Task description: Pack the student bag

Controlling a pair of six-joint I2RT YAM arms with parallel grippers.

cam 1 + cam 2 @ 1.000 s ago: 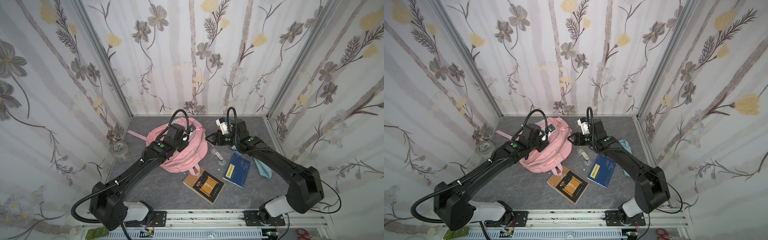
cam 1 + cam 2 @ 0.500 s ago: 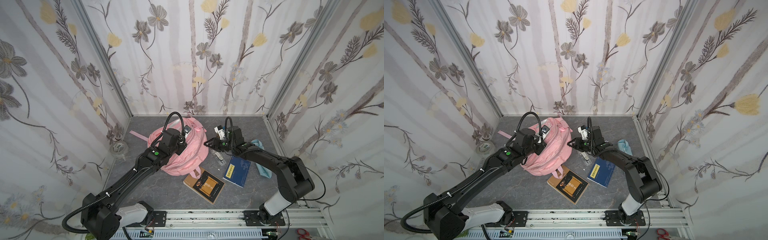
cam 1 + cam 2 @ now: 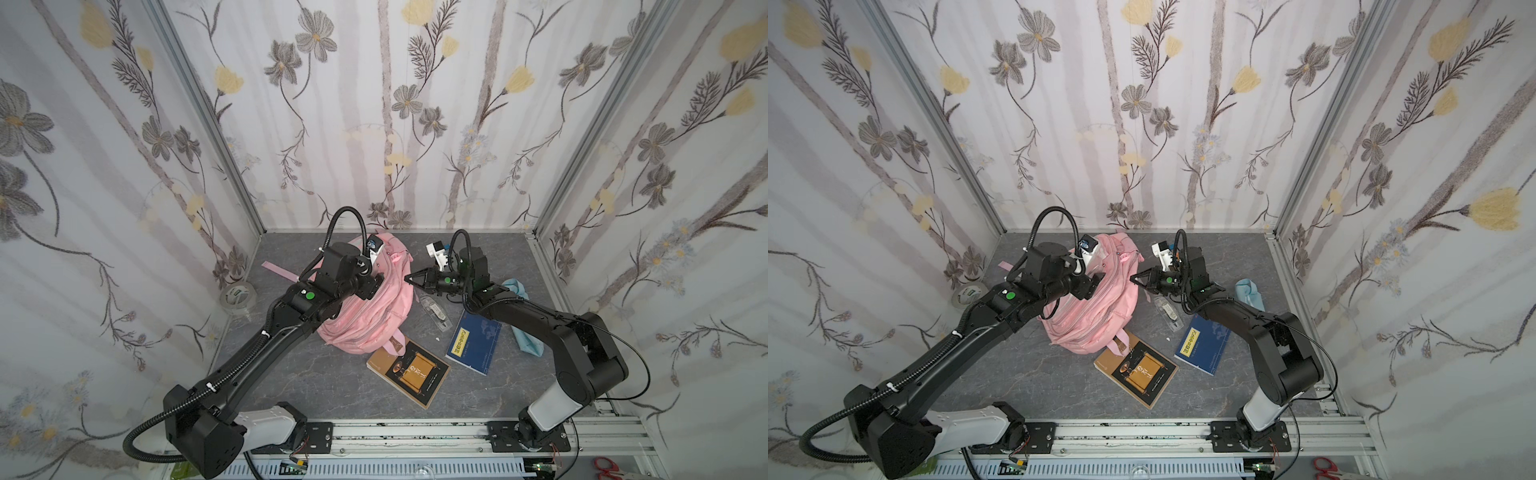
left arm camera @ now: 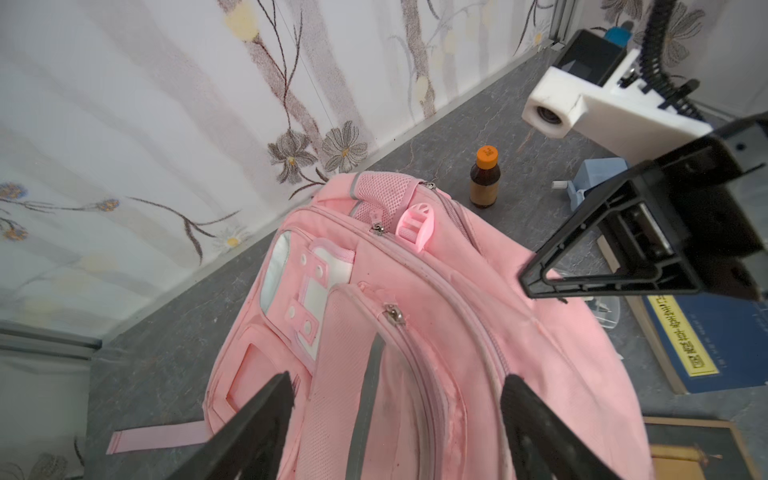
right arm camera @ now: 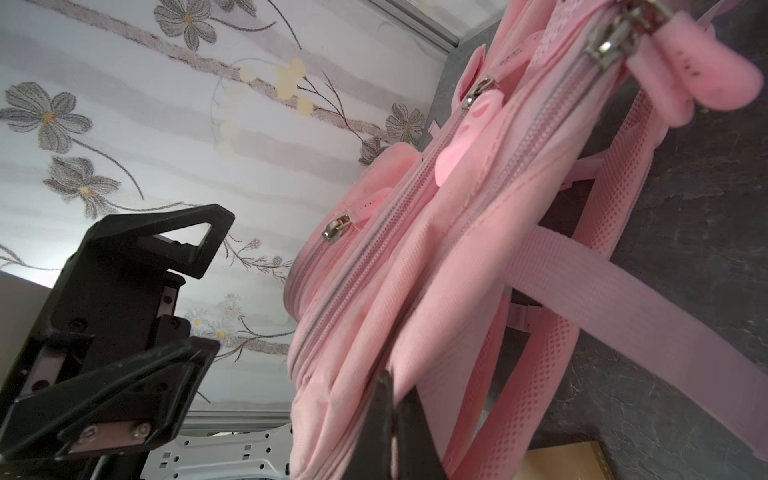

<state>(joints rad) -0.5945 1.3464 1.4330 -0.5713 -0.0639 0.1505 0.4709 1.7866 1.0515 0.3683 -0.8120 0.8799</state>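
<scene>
- Far middle of the grey table (image 3: 332,386): student bag (image 3: 374,320), pink, slumped with front pockets up.
- Over the bag's left side: left gripper (image 4: 395,376), fingers spread wide, front pocket below the gap, nothing pinched.
- At the bag's right edge: right gripper (image 5: 388,374), fingers pressed together, tips against the pink fabric; impossible to tell whether any fabric is caught between.
- Just near of the bag, a strap end over one corner: brown book (image 3: 409,372); right of that, blue book (image 3: 473,343).
- Between bag and blue book: clear case (image 3: 434,309).
- Right of the blue book, partly under the right arm: light-blue pouch (image 3: 525,332).
- By the left wall: tape roll (image 3: 237,295).
- Near the far wall, upright: brown bottle (image 4: 485,178) with orange cap.
</scene>
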